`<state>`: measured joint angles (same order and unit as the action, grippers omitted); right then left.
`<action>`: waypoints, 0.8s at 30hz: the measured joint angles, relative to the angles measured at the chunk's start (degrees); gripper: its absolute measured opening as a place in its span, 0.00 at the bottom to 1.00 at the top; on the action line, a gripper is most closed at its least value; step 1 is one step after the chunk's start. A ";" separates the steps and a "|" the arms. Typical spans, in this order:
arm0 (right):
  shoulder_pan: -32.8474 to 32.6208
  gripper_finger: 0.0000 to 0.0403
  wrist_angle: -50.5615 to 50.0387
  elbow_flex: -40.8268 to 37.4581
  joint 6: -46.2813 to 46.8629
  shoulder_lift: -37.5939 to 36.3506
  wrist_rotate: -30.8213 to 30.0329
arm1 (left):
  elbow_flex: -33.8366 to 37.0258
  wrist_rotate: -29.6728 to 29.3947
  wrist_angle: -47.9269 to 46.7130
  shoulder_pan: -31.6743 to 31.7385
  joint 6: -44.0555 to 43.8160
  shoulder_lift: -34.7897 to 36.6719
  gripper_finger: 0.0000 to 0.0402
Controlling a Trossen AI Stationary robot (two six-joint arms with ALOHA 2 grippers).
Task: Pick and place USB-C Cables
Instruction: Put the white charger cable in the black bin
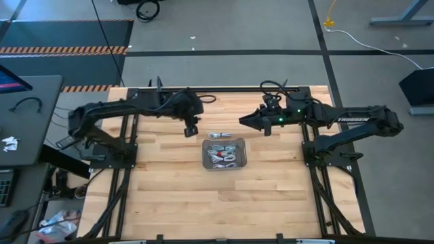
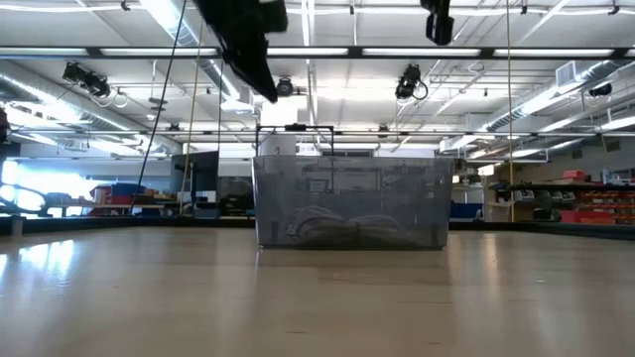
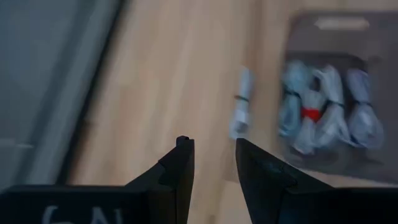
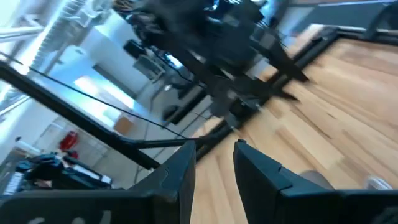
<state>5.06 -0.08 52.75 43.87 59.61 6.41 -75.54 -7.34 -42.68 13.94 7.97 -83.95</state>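
A small grey tray (image 1: 224, 154) sits mid-table and holds several coiled light-grey USB-C cable bundles (image 3: 329, 109), one with a red bit (image 3: 310, 114). In the low view they lie on the tray floor (image 2: 347, 228). One more bundle (image 1: 218, 135) (image 3: 241, 102) lies flat on the wood just beyond the tray's far edge. My left gripper (image 1: 192, 130) (image 3: 214, 146) hovers open, left of that loose bundle and above the table. My right gripper (image 1: 242, 120) (image 4: 214, 149) hangs open in the air beyond the tray's far right corner, pointing left toward the left arm.
The wooden table (image 1: 176, 190) lies bare in front of and beside the tray. Black frame rails (image 1: 129, 156) run along both side edges under the arm bases. A desk with a monitor (image 1: 20, 115) stands off the table's left side.
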 joint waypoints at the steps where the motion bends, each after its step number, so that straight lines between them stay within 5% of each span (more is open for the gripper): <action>1: 0.00 0.28 0.17 0.00 -0.15 -0.23 0.72 | 0.01 2.75 -0.04 0.71 0.44 -1.25 0.31; 15: -0.11 0.28 22.35 -0.02 -0.17 -0.45 11.26 | 0.01 10.94 2.80 2.71 8.21 -18.51 0.31; 24: -0.11 0.28 25.33 -0.02 -0.16 -0.42 12.82 | -0.01 11.74 8.70 3.05 11.88 -22.20 0.31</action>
<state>4.95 25.25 52.73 43.71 59.18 19.24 -75.55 4.40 -33.98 16.99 19.86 -106.15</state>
